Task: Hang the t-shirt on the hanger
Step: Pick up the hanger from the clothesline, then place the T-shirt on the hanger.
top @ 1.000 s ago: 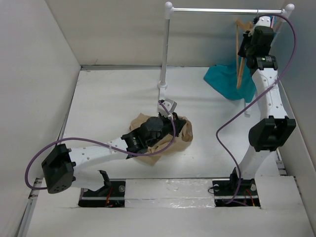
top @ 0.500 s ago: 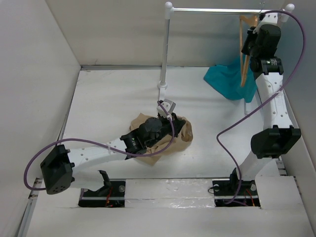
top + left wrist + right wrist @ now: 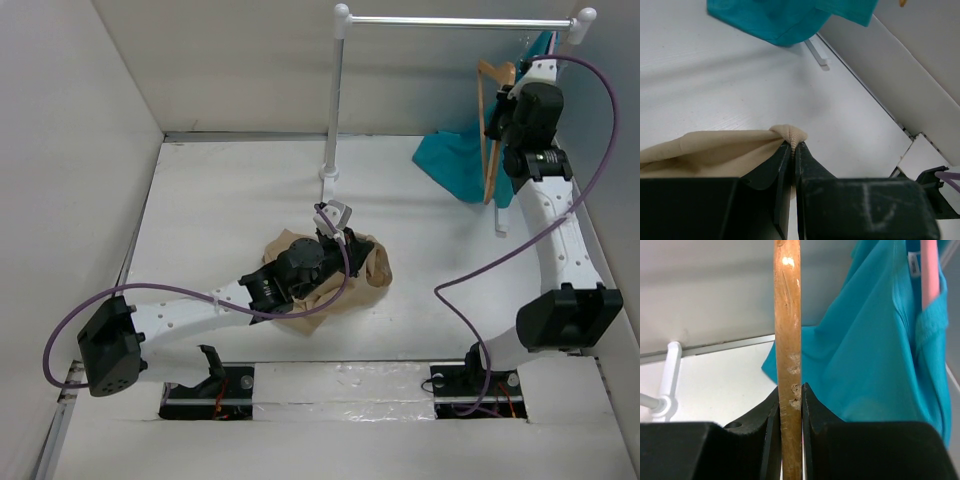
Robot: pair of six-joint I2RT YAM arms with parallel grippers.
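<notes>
At table centre, left gripper (image 3: 793, 150) pinches thin fold of t-shirt (image 3: 715, 147); rest heaped. Far right, right gripper (image 3: 790, 405) clamps hanger (image 3: 788, 330) beside teal garment (image 3: 865, 350). Risks: fold slips from shallow pinch; hanger possibly snags teal cloth, contact unclear.

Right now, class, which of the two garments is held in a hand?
The tan t-shirt, its fold pinched by the left hand; the teal garment is in neither hand.

t-shirt (image 3: 375, 262): 1 | hangers (image 3: 488, 150): 2, wooden hanger, pink hanger | teal garment (image 3: 450, 165): 1 | rail stand (image 3: 333, 100): 1 | grippers: 2, left gripper (image 3: 794, 146), right gripper (image 3: 790, 392)
</notes>
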